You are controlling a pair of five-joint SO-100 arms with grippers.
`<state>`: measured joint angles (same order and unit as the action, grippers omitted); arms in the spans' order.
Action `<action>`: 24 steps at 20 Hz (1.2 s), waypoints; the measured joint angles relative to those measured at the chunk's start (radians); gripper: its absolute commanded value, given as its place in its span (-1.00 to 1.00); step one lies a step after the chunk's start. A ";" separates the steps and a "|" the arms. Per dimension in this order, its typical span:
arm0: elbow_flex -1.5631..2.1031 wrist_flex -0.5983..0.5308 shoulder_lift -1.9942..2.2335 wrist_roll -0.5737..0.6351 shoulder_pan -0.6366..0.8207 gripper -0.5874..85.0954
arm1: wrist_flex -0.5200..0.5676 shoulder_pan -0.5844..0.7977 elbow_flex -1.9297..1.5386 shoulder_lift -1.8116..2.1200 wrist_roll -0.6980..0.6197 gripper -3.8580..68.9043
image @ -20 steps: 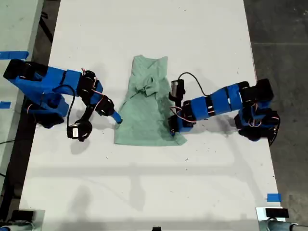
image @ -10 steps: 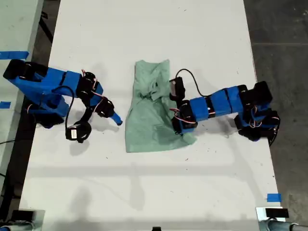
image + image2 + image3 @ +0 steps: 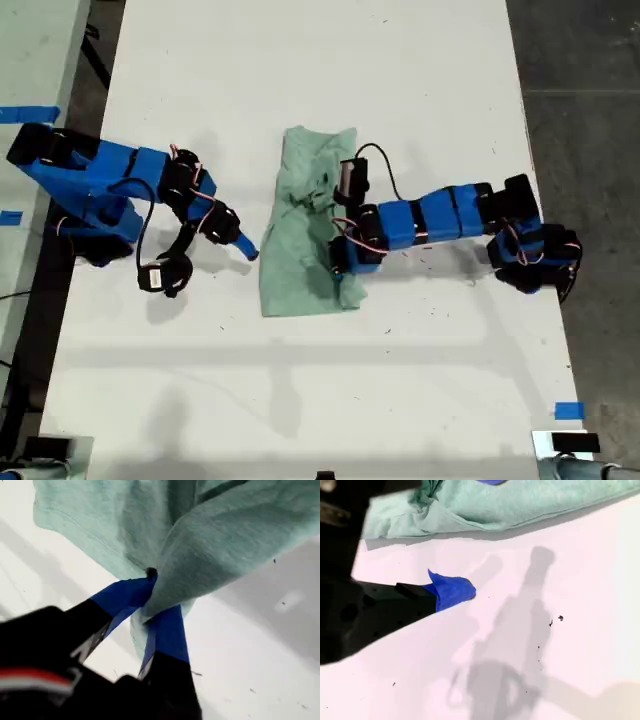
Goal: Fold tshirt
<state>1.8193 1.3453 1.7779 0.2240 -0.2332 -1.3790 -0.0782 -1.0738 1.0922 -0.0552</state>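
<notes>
First wrist view puts us closest in: our first gripper [image 3: 152, 597] has its blue-taped jaws pinched tight on a bunched fold of the tshirt [image 3: 210, 545], the cloth rising from the nip and lifted off the white table [image 3: 260, 645]. From the exterior view, that is the arm reaching in from the exterior view's right, first gripper [image 3: 342, 268] sitting over the garment's lower right part, so we judge it the arm placed to carry the fold. The tshirt [image 3: 300, 240] lies mid-table with its long axis running up and down the exterior view, partly folded and rumpled. Farther off, our second gripper [image 3: 243, 246] rests just beside the garment's edge toward the exterior view's left, apart from it; in the second wrist view only one blue tip [image 3: 451, 589] shows over bare table, so we cannot tell its opening.
</notes>
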 measured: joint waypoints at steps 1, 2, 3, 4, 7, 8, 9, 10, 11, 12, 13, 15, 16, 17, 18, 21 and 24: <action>-0.002 -0.008 -0.005 0.000 0.000 -0.33 | 0.052 0.009 -0.002 -0.040 0.003 -0.96; -0.002 -0.012 -0.006 0.000 0.000 -0.33 | 0.101 0.017 -0.003 -0.084 0.011 -0.96; -0.002 -0.017 -0.009 0.000 0.000 -0.33 | 0.150 0.023 -0.003 -0.121 0.009 -0.87; -0.002 -0.020 -0.011 0.000 0.000 -0.33 | 0.193 0.032 -0.003 -0.146 0.003 -0.69; -0.002 -0.021 -0.014 0.000 0.000 -0.33 | 0.232 0.043 0.003 -0.176 0.000 -0.18; -0.002 -0.021 -0.017 0.000 0.000 -0.34 | 0.216 0.043 0.021 -0.184 0.000 -0.12; -0.002 -0.021 -0.017 0.000 0.000 -0.34 | 0.201 0.041 0.035 -0.178 -0.005 -0.10; -0.002 -0.021 -0.017 0.000 0.000 -0.34 | 0.163 0.038 0.046 -0.172 -0.008 -0.10; -0.002 -0.021 -0.017 0.000 0.000 -0.34 | 0.112 0.037 0.048 -0.158 -0.006 -0.08; -0.002 -0.021 -0.017 0.000 0.000 -0.34 | 0.063 0.035 0.046 -0.141 -0.009 -0.06; -0.002 -0.021 -0.017 0.000 0.000 -0.34 | 0.002 0.032 0.046 -0.110 -0.011 -0.05; -0.002 -0.021 -0.017 0.000 0.000 -0.34 | -0.077 0.017 0.044 -0.005 -0.011 0.00; -0.002 -0.021 -0.017 0.000 0.000 -0.34 | -0.115 0.011 0.044 0.057 -0.012 0.04; -0.002 -0.021 -0.017 0.000 0.000 -0.34 | -0.149 0.008 0.044 0.107 -0.012 0.05; -0.002 -0.020 -0.017 0.000 0.000 -0.34 | -0.172 0.005 0.046 0.156 -0.014 0.05; -0.002 -0.018 -0.017 0.000 0.000 -0.34 | -0.213 0.005 0.043 0.279 -0.018 0.05; -0.002 -0.009 -0.020 0.000 0.000 -0.34 | -0.232 0.005 -0.014 0.376 -0.020 0.05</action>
<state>1.8178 1.3361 1.7579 0.2240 -0.2332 -1.6107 -0.0736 -1.0876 1.4680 -0.0752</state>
